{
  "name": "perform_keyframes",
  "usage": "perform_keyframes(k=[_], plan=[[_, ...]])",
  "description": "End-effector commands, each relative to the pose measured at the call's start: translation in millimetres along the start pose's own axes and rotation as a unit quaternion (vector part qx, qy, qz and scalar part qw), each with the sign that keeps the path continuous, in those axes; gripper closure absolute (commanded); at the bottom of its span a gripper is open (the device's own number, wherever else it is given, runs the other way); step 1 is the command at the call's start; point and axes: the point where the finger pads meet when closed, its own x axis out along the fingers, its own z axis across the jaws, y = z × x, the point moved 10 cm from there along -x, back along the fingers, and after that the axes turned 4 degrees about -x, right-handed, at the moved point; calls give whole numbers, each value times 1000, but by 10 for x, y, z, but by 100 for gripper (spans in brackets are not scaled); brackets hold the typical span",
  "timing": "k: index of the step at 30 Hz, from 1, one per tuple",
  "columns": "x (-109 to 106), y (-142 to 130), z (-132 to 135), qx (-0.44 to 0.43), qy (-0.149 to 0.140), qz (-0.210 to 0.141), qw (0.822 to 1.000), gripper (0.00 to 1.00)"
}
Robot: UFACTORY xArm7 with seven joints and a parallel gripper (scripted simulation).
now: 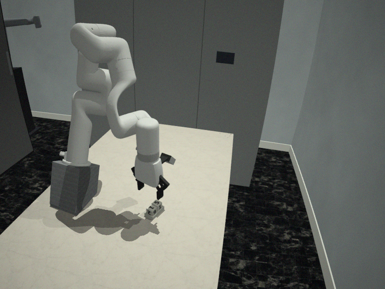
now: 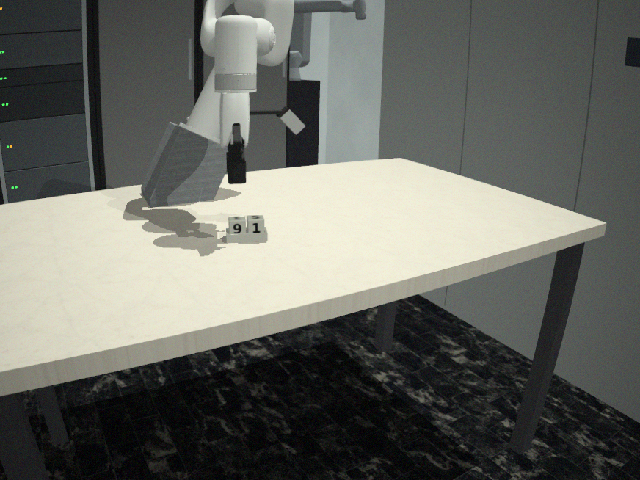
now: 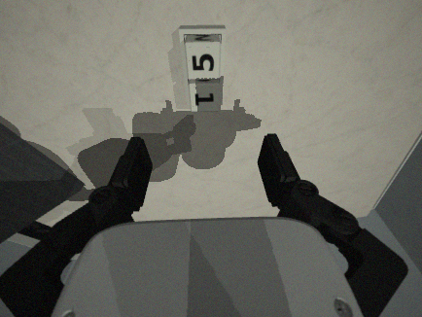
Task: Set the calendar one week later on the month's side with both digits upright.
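The tray [image 1: 158,214] [image 2: 246,237] [image 3: 203,28] lies flat on the table. Two white cubes stand side by side in it. In the exterior view the left cube [image 1: 154,211] [image 2: 236,225] [image 3: 205,92] shows an upright 9 and the right cube [image 1: 157,203] [image 2: 255,224] [image 3: 203,60] an upright 1. From above, the left cube's top reads 1 and the right cube's top 5. The top view shows a sideways 2 on the left cube's end. The opposite long side is hidden; no month name shows. My gripper [image 1: 150,193] [image 2: 235,180] [image 3: 204,150] is wide open, empty, above the left cube's end.
The pale table [image 1: 186,242] [image 2: 362,247] carries the arm's grey base block [image 1: 73,189] [image 2: 180,165], behind and left of the tray. A small grey block [image 1: 168,157] [image 2: 292,122] on a black bracket sticks out beside the gripper. The arm's shadow falls across the table and partly over the cubes.
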Motion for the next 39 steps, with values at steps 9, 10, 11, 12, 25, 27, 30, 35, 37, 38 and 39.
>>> perform_keyframes(k=[9, 10, 11, 12, 25, 27, 30, 35, 37, 38, 39], plan=[[-38, -5, 10, 0, -2, -1, 1000, 0], [-54, -5, 10, 0, -2, -1, 1000, 0], [-76, -5, 10, 0, -2, -1, 1000, 0], [-101, -4, 10, 0, -2, -1, 1000, 0], [-533, -4, 9, 0, -2, -1, 1000, 0], [-599, -4, 8, 0, -2, -1, 1000, 0], [-668, -4, 8, 0, -2, -1, 1000, 0], [-701, -4, 8, 0, -2, -1, 1000, 0], [-706, -4, 8, 0, -2, -1, 1000, 0], [-706, -4, 8, 0, -2, -1, 1000, 0], [-706, -4, 8, 0, -2, -1, 1000, 0]])
